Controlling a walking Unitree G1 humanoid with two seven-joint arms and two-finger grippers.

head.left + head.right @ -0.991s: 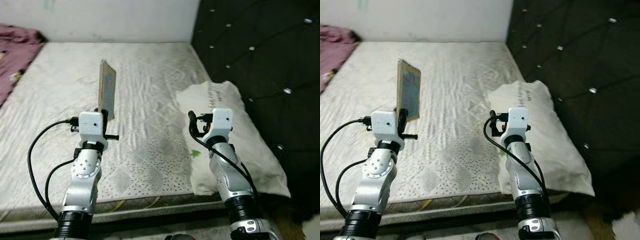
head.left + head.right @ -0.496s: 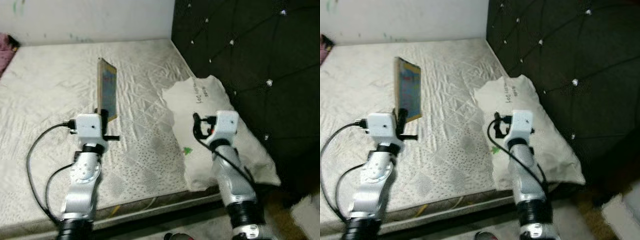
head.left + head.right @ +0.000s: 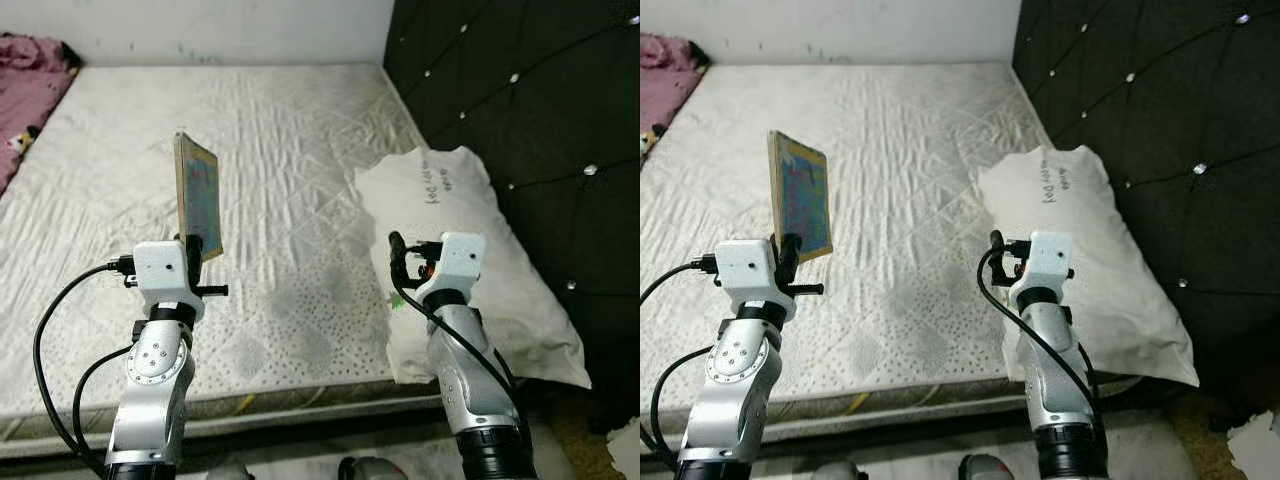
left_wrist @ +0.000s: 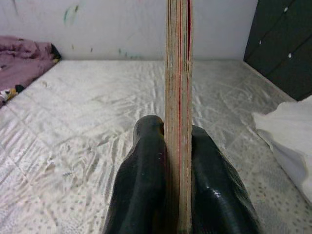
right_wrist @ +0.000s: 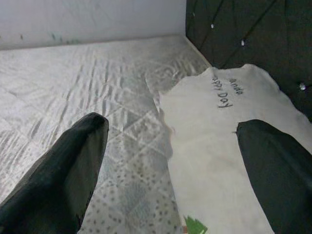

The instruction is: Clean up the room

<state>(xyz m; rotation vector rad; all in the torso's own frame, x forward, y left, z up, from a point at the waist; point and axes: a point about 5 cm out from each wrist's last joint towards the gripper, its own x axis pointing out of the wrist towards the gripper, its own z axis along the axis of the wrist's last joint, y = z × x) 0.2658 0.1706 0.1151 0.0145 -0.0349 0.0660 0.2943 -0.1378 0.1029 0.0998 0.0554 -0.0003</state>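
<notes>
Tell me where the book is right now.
The book stands upright, clamped in the left gripper, raised over the mattress on the robot's left, apart from the white pillow by the headboard.

Bed (image 3: 300, 150): bare quilted mattress, off-white, with grey stains near its front edge.
Pillow (image 3: 470, 260): white, handwriting on its top, lying on the mattress against the dark tufted headboard (image 3: 520, 110).
Blanket (image 3: 30, 90): crumpled, purple-pink, at the far left corner of the mattress.
</notes>
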